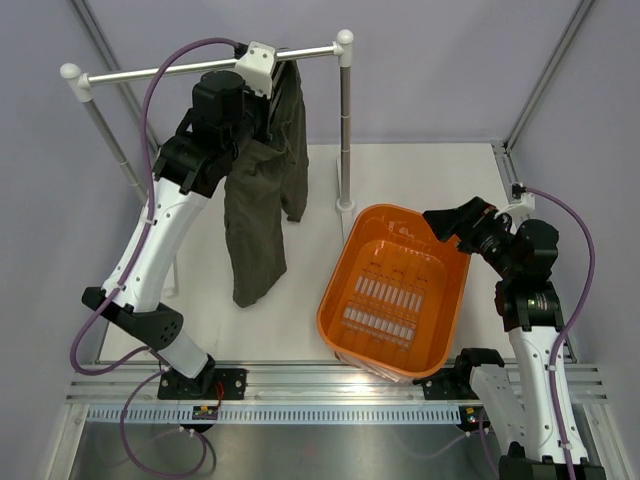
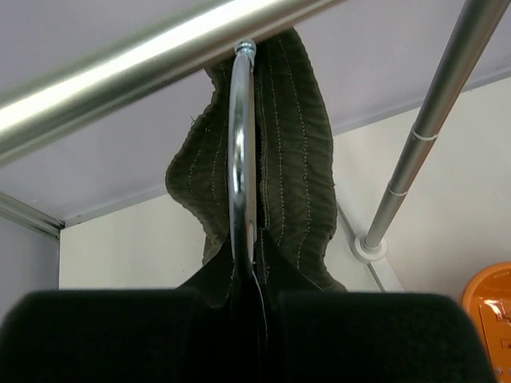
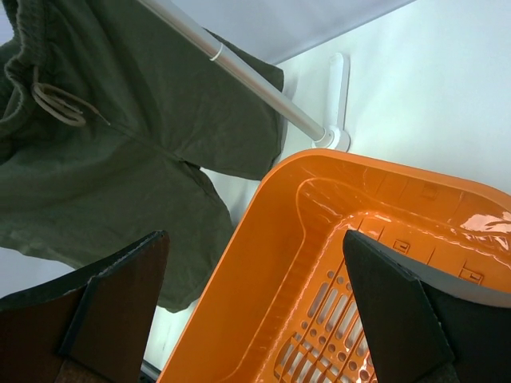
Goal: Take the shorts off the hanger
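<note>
The dark olive shorts (image 1: 265, 190) hang from the hanger in my left gripper, legs reaching down to the table. In the left wrist view the hanger's metal hook (image 2: 241, 152) is off the rail, with the shorts' waistband (image 2: 295, 159) bunched behind it. The rest of the hanger is hidden by cloth. My left gripper (image 1: 262, 100) is raised to the rail, and its fingers (image 2: 104, 335) are shut around the base of the hook and the cloth there. My right gripper (image 1: 452, 222) is open and empty over the orange basket's far rim. The right wrist view shows the shorts (image 3: 120, 159) and their light drawstring (image 3: 56, 104).
The orange basket (image 1: 345, 290) stands on the table right of the shorts. The rail's right post (image 1: 346, 130) stands between the shorts and the basket, its base (image 3: 335, 140) near the basket's corner. The rail's left post (image 1: 110, 140) leans behind my left arm.
</note>
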Controlling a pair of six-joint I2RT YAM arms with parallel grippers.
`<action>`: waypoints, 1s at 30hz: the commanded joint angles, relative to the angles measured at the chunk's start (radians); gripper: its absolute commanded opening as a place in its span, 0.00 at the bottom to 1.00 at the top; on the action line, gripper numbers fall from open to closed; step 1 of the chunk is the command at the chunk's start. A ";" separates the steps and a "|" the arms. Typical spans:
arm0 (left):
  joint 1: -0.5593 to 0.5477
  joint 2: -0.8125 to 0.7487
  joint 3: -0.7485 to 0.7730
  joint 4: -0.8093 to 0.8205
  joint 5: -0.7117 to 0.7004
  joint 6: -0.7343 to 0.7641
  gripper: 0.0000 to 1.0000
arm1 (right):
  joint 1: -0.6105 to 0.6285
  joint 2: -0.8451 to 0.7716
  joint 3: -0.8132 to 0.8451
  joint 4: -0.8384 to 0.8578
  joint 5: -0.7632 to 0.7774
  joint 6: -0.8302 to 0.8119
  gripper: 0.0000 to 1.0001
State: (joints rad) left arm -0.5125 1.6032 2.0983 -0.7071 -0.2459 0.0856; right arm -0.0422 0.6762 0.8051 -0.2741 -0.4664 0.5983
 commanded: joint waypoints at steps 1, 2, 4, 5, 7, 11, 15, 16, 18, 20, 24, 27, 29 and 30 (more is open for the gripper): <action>-0.009 -0.065 0.002 0.045 0.008 -0.021 0.00 | -0.004 0.016 0.040 0.026 -0.073 -0.028 1.00; -0.014 -0.066 0.002 0.032 0.010 -0.024 0.00 | -0.004 0.020 0.045 0.027 -0.087 -0.031 0.99; -0.020 -0.069 0.000 -0.003 0.005 -0.029 0.00 | -0.002 0.046 0.068 0.021 -0.129 -0.038 0.99; -0.024 -0.072 -0.009 -0.014 0.004 -0.030 0.00 | -0.002 0.054 0.075 0.018 -0.141 -0.040 0.98; -0.034 -0.095 -0.033 -0.029 -0.009 -0.029 0.00 | 0.011 0.075 0.094 0.018 -0.155 -0.054 0.96; -0.046 -0.160 -0.099 -0.046 -0.013 -0.052 0.00 | 0.128 0.126 0.155 -0.002 -0.098 -0.086 0.95; -0.061 -0.235 -0.194 -0.068 0.032 -0.080 0.00 | 0.323 0.230 0.255 -0.036 0.050 -0.126 0.94; -0.067 -0.262 -0.213 -0.075 0.036 -0.101 0.00 | 0.371 0.249 0.291 -0.039 0.087 -0.126 0.93; -0.087 -0.291 -0.254 -0.083 0.037 -0.116 0.00 | 0.413 0.305 0.330 -0.045 0.121 -0.130 0.92; -0.110 -0.334 -0.323 -0.088 0.066 -0.132 0.00 | 0.473 0.344 0.399 -0.062 0.179 -0.140 0.91; -0.175 -0.402 -0.432 -0.080 0.085 -0.149 0.00 | 0.570 0.465 0.517 -0.088 0.258 -0.167 0.90; -0.211 -0.442 -0.495 -0.077 0.089 -0.156 0.00 | 0.637 0.544 0.600 -0.099 0.294 -0.175 0.89; -0.227 -0.454 -0.517 -0.080 0.089 -0.158 0.00 | 0.671 0.577 0.649 -0.109 0.334 -0.180 0.88; -0.233 -0.465 -0.521 -0.084 0.091 -0.159 0.00 | 0.701 0.611 0.663 -0.111 0.356 -0.186 0.88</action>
State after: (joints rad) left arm -0.7300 1.1862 1.5837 -0.8608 -0.1757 -0.0566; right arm 0.5972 1.2346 1.3933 -0.3691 -0.2089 0.4465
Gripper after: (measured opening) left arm 0.046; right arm 0.882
